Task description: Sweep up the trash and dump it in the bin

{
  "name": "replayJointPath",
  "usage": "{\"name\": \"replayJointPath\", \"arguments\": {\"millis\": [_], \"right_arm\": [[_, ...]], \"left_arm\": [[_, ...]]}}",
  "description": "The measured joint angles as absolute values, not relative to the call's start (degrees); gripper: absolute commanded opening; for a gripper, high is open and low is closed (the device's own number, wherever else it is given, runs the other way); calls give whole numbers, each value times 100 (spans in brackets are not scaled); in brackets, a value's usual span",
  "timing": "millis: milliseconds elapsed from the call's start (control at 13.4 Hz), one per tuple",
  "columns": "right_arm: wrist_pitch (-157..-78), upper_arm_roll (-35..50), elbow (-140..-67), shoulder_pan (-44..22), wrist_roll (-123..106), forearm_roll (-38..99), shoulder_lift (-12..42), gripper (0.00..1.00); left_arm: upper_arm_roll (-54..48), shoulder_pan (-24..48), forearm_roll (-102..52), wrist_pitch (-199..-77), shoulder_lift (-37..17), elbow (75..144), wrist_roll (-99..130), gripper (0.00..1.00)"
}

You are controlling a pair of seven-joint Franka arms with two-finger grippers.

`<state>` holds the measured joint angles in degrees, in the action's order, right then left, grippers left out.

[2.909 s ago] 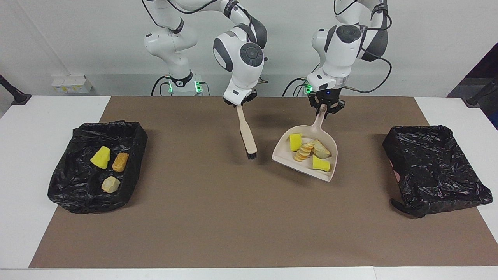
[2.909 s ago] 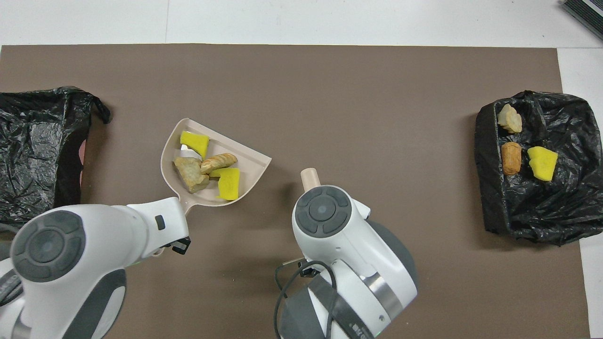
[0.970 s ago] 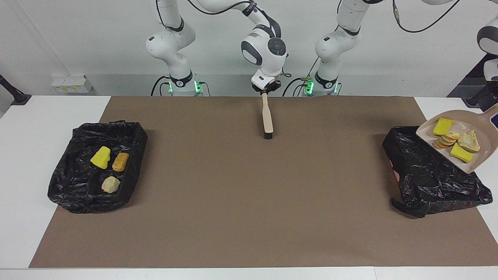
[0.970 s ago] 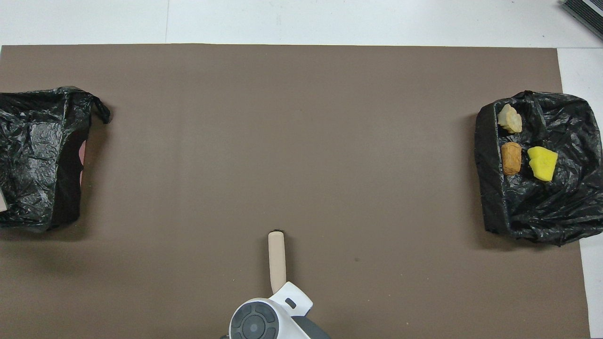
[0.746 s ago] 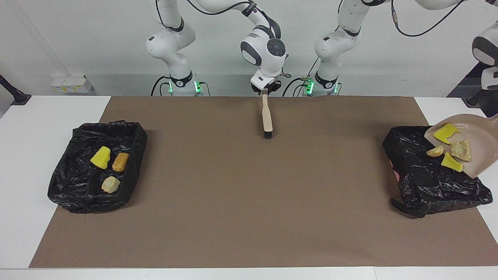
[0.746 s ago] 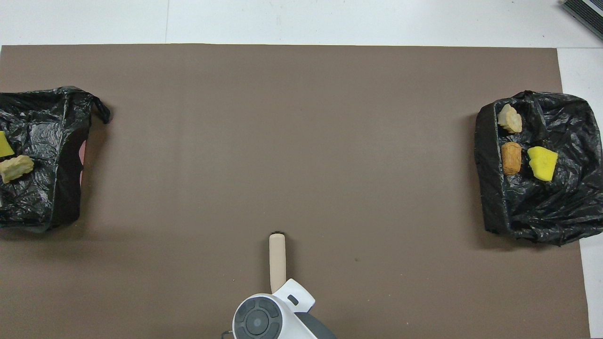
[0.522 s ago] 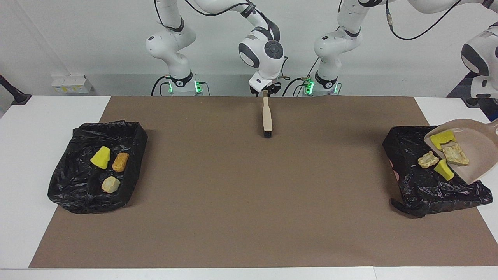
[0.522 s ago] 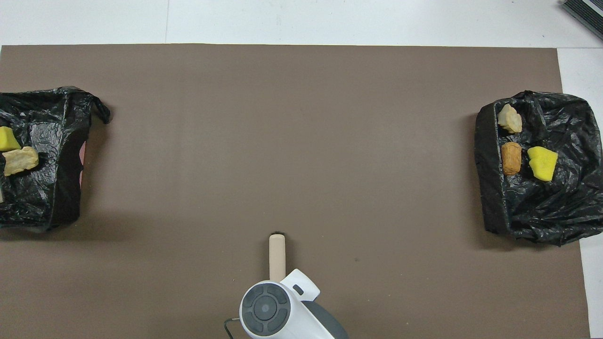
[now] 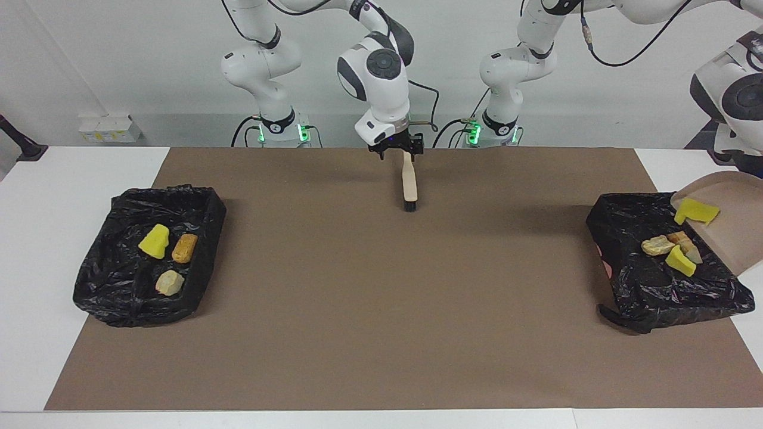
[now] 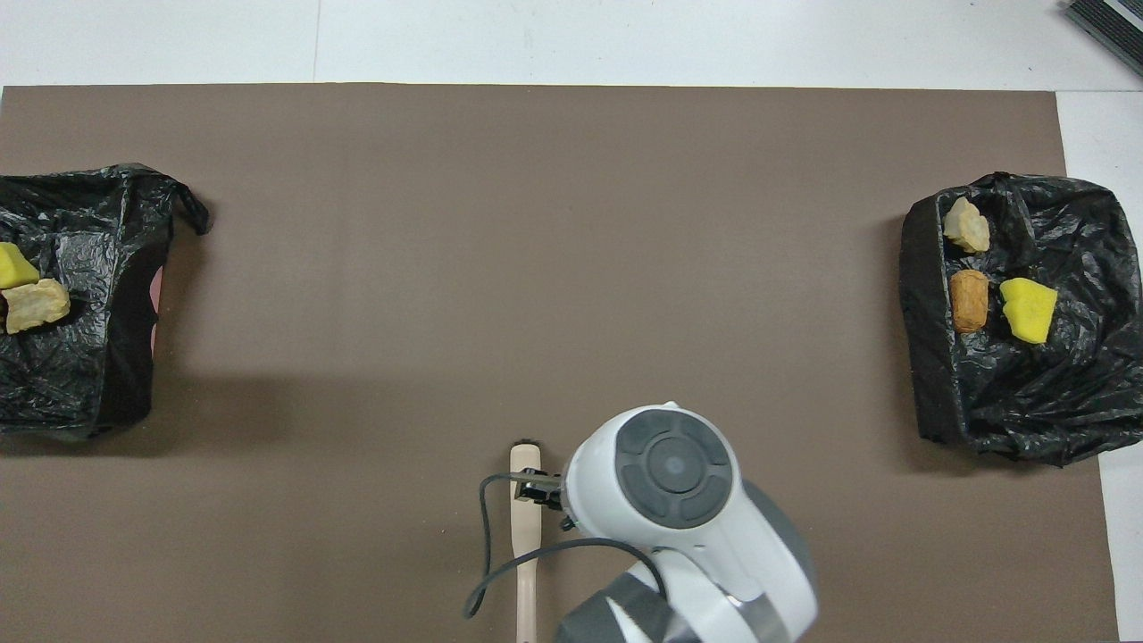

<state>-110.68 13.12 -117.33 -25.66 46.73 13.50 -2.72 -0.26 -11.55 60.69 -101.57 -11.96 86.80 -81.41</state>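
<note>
The beige dustpan [image 9: 734, 233] hangs steeply tipped over the black-lined bin [image 9: 620, 221] at the left arm's end of the table. The left arm's wrist [image 9: 736, 95] shows; its gripper lies past the view's edge. One yellow wedge of trash [image 9: 695, 210] still clings to the pan. A tan chunk [image 9: 657, 245], a yellow wedge [image 9: 679, 261] and an orange piece [image 9: 679, 237] lie in the bin. From overhead I see a yellow scrap [image 10: 13, 266] and a tan one [image 10: 36, 305] there. My right gripper [image 9: 397, 150] stands open just over the handle of the brush [image 9: 409, 183], which lies flat on the mat.
A second black-lined bin [image 9: 197, 202] sits at the right arm's end, holding a yellow wedge [image 9: 154, 241], an orange chunk [image 9: 185, 248] and a pale chunk [image 9: 169, 282]. The brown mat [image 9: 381, 310] covers the table's middle.
The dustpan tipped steeper and most scraps slid from it into the bin. My right gripper opened, let go of the brush handle and turned above it.
</note>
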Motion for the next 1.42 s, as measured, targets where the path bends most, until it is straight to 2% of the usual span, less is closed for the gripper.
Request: {"name": "replayJointPath", "arguments": {"millis": [224, 447, 746, 1119, 1417], "right_arm": [[-10532, 1282, -11633, -1720, 4208, 1097, -799, 100], [-10288, 1256, -11148, -1022, 3666, 1045, -920, 100], [-9842, 1248, -10229, -589, 3249, 342, -724, 100], [-9425, 1223, -9307, -162, 2503, 82, -274, 100], [-9321, 1222, -8945, -109, 2027, -311, -103, 100]], "left_arm": [[-28, -924, 6202, -9833, -1240, 8545, -7943, 0], [-28, -874, 6197, -9784, -1212, 8669, -7367, 0], [-43, -704, 6226, -9790, -1170, 8885, -6712, 0], [-46, -381, 7474, -9362, -1083, 8887, -6682, 0], [-61, -162, 7378, -9156, -1065, 8870, -6680, 0]]}}
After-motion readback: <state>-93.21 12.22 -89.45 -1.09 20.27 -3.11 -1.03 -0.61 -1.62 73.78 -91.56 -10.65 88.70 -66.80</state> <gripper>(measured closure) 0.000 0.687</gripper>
